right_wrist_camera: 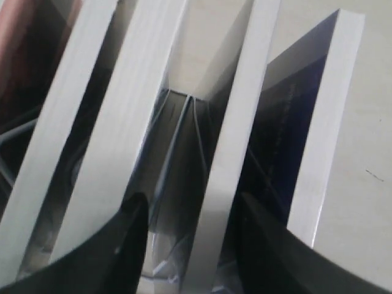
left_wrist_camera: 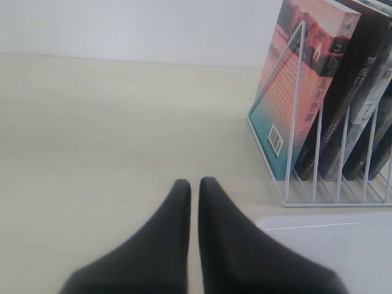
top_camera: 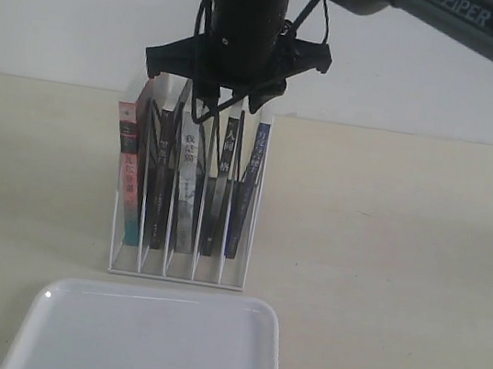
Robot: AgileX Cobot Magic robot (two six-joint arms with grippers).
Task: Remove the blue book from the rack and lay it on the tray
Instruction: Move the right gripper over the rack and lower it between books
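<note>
The white wire rack (top_camera: 179, 277) stands on the table with a book in each slot. The blue book (top_camera: 252, 181) is upright in its rightmost slot, dark blue spine facing me. My right gripper (top_camera: 220, 111) hangs just above the book tops. In the right wrist view it (right_wrist_camera: 193, 239) is open, its fingers either side of the pale page edge of the book next to the blue book (right_wrist_camera: 288, 122), holding nothing. The white tray (top_camera: 148, 346) lies in front of the rack. My left gripper (left_wrist_camera: 194, 184) is shut and empty, low over the table beside the rack (left_wrist_camera: 318, 201).
A pink-and-teal book (left_wrist_camera: 300, 79) fills the rack's leftmost slot, with black-spined books (top_camera: 186, 189) between it and the blue one. A corner of the tray (left_wrist_camera: 331, 245) shows near the left gripper. Bare pale tabletop (top_camera: 402, 263) lies right of the rack.
</note>
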